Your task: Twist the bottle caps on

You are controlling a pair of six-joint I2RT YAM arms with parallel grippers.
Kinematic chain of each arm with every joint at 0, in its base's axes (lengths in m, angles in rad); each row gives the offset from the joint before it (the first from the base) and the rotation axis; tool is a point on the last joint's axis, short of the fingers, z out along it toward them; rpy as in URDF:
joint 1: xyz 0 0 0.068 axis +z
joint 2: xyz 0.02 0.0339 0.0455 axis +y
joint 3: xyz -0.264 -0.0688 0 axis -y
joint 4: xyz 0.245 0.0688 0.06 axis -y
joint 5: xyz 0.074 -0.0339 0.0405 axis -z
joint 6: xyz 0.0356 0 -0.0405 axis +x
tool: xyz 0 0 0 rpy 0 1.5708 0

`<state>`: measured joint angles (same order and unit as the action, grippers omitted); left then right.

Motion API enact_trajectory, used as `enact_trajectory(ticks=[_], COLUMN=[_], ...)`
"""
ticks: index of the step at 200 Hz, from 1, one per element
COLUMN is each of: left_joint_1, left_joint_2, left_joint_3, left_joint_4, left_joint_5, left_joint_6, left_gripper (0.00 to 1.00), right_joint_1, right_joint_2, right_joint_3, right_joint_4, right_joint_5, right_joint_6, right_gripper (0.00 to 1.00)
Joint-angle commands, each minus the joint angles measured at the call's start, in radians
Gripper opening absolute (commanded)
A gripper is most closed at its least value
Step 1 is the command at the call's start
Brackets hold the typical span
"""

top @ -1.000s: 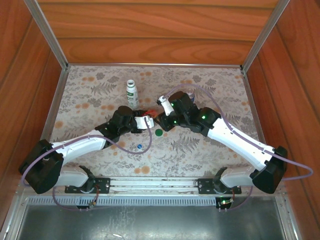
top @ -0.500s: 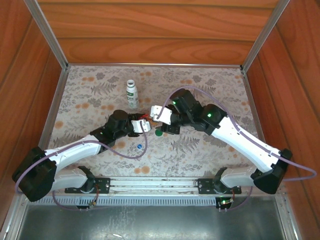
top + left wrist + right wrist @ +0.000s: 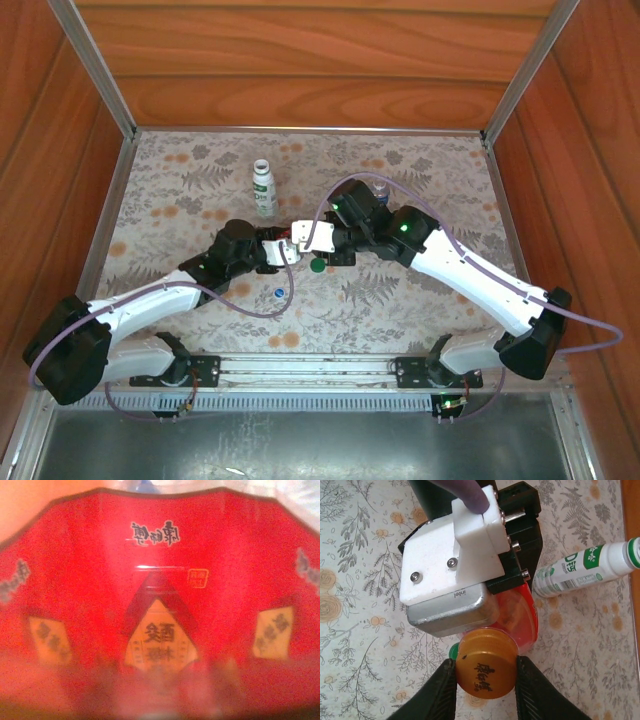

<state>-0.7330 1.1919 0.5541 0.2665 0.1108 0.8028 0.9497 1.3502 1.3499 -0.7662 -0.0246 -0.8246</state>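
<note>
orange cap (image 3: 485, 672) pinched tight in right gripper (image 3: 485, 676), sitting atop red bottle (image 3: 160, 580) (left gripper (image 3: 287, 245) clamped round it)

The floral-patterned tabletop (image 3: 180, 190) carries a white bottle (image 3: 263, 190) standing upright toward the back, a green cap (image 3: 317, 266) near the middle, and a blue cap (image 3: 279, 293) nearer the front.

Red bottle (image 3: 160, 605) label close-up, blurry, w/ Chinese print.

Bare mat (image 3: 165, 190) far left; white bottle (image 3: 263, 190) upright just beyond left tool (image 3: 290, 245).
</note>
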Motion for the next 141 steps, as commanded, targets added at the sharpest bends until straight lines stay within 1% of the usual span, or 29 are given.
enact_trajectory(ticks=[1, 19, 36, 59, 70, 79, 98, 113, 128, 141], left_joint_1=[0.007, 0.006, 0.008, 0.028, 0.044, 0.052, 0.055, 0.058, 0.057, 0.058], left_joint_2=[-0.016, -0.018, -0.020, -0.021, -0.012, 0.003, 0.042, 0.066, 0.088, 0.108], left_joint_3=[0.000, 0.003, 0.011, 0.042, 0.062, 0.078, 0.103, 0.121, 0.142, 0.157], left_joint_4=[0.000, 0.000, 0.002, 0.003, 0.004, 0.004, 0.004, 0.003, 0.003, 0.003], left_joint_5=[0.034, 0.040, 0.023, 0.010, 0.019, 0.018, 0.011, 0.005, -0.012, -0.017], left_joint_6=[-0.019, -0.022, -0.030, -0.054, -0.057, -0.053, -0.030, -0.021, -0.014, -0.003], left_gripper=[0.52, 0.52, 0.52, 0.52, 0.52, 0.52, 0.52, 0.51, 0.51, 0.51], right_joint_1=[0.008, 0.007, 0.008, 0.001, -0.009, -0.022, -0.037, -0.053, -0.096, -0.141], right_joint_2=[0.006, 0.001, 0.001, 0.006, -0.004, -0.013, -0.030, -0.036, -0.013, 0.002], right_joint_3=[0.001, -0.005, -0.008, 0.002, -0.013, -0.035, -0.070, -0.083, -0.045, -0.034], right_joint_4=[-0.002, 0.014, 0.054, 0.115, 0.139, 0.170, 0.207, 0.241, 0.166, 0.102], right_joint_5=[0.017, 0.019, 0.041, 0.093, 0.070, 0.037, -0.072, -0.108, -0.119, -0.186], right_joint_6=[-0.031, -0.012, 0.104, 0.426, 0.557, 0.666, 0.861, 1.045, 1.298, 1.489], right_gripper=[0.27, 0.26, 0.20, 0.11, 0.08, 0.01, 0.00, 0.00, 0.00, 0.00])
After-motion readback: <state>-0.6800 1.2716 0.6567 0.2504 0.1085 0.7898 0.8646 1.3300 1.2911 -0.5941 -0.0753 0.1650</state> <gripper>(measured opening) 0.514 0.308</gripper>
